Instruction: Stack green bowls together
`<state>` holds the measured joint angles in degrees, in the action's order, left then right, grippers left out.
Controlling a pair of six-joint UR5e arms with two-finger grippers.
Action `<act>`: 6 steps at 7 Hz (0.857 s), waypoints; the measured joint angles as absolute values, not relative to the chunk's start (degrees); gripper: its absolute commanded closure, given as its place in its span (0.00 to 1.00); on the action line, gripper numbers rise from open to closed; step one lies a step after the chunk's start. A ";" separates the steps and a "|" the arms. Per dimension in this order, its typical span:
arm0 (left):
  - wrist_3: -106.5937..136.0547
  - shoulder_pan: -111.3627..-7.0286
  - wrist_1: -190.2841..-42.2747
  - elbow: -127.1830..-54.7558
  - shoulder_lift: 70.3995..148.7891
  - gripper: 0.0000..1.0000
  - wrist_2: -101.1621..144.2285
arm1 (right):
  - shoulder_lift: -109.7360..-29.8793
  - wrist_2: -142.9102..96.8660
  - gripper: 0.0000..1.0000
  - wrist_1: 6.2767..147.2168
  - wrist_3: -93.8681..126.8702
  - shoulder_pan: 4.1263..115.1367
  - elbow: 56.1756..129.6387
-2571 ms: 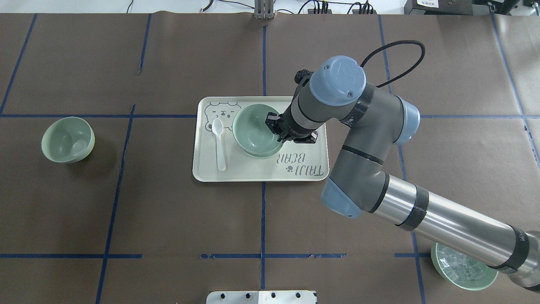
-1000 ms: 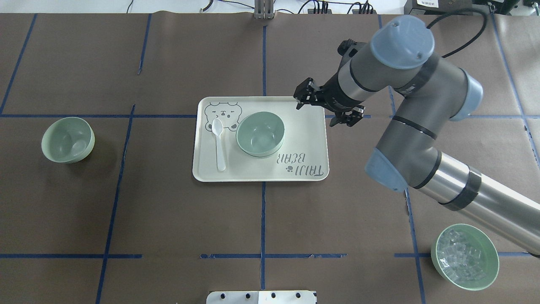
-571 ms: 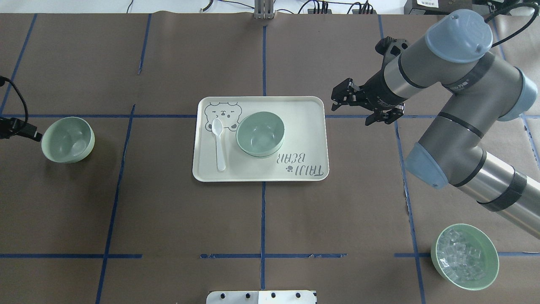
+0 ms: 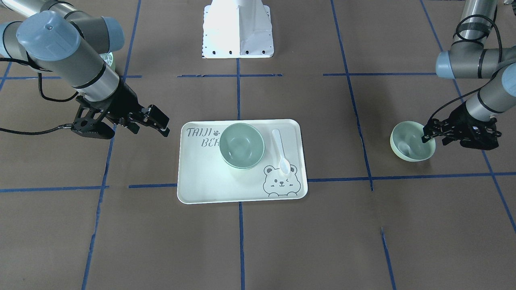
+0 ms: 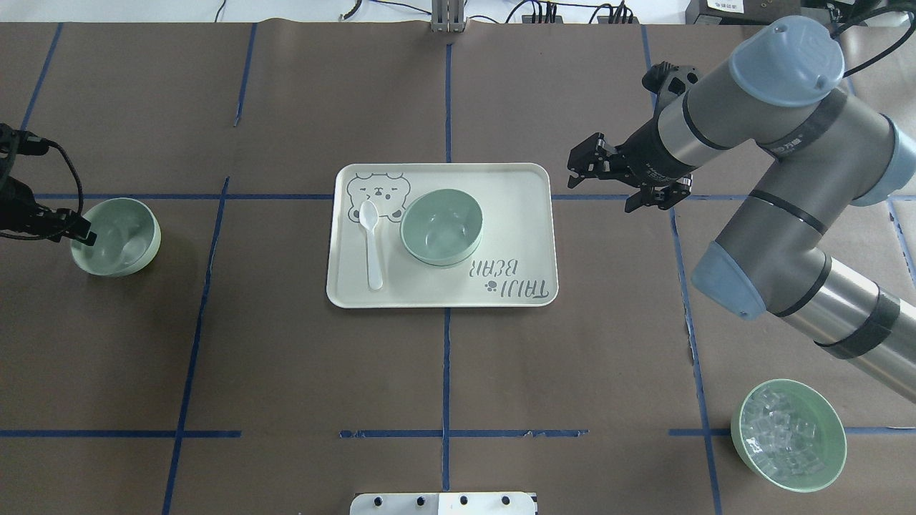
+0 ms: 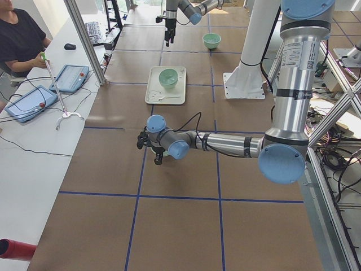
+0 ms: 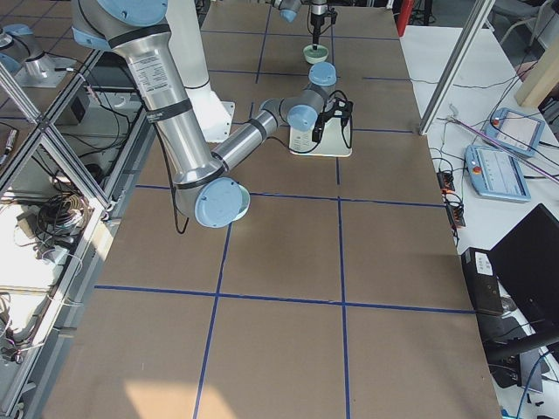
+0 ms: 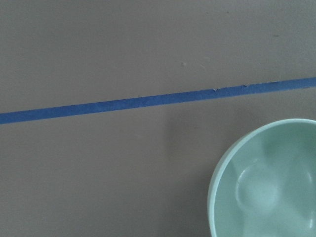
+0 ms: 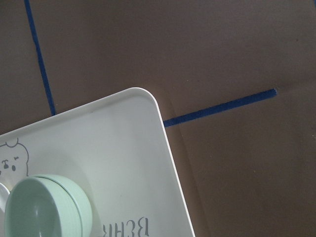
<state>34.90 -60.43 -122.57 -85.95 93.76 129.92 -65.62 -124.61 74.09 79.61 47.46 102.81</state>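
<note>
Two green bowls sit nested as one stack (image 5: 441, 227) on the tray; the stack also shows in the front view (image 4: 242, 145) and the right wrist view (image 9: 44, 207). A third green bowl (image 5: 116, 237) stands alone on the table at the far left, also in the front view (image 4: 412, 141) and the left wrist view (image 8: 266, 182). My left gripper (image 5: 77, 233) is low at that bowl's outer rim and looks open; I cannot tell if it touches. My right gripper (image 5: 576, 166) is open and empty, raised just off the tray's far right corner.
The pale bear-print tray (image 5: 515, 214) also holds a white spoon (image 5: 371, 243) left of the stack. A green bowl with clear cubes (image 5: 787, 435) stands at the near right, under my right arm's reach. The robot's white base plate (image 4: 238, 28) is at the near edge.
My right gripper let go of a bowl on the tray's bowl, then rose and drew back to the right, off the tray. My left gripper came in from the left to the lone bowl.
</note>
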 measured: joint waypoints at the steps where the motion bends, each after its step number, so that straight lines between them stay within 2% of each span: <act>1: 35.23 -60.41 -122.43 -85.91 93.93 1.00 129.95 | -65.60 -124.61 0.00 74.09 79.62 47.46 102.82; 4: 46.29 -60.27 -121.94 -89.76 99.23 1.00 131.97 | -66.40 -124.89 0.00 74.18 79.61 48.02 103.93; 6: 64.18 -53.80 -121.46 -90.88 111.12 1.00 134.19 | -70.83 -126.41 0.00 74.36 76.92 51.37 106.53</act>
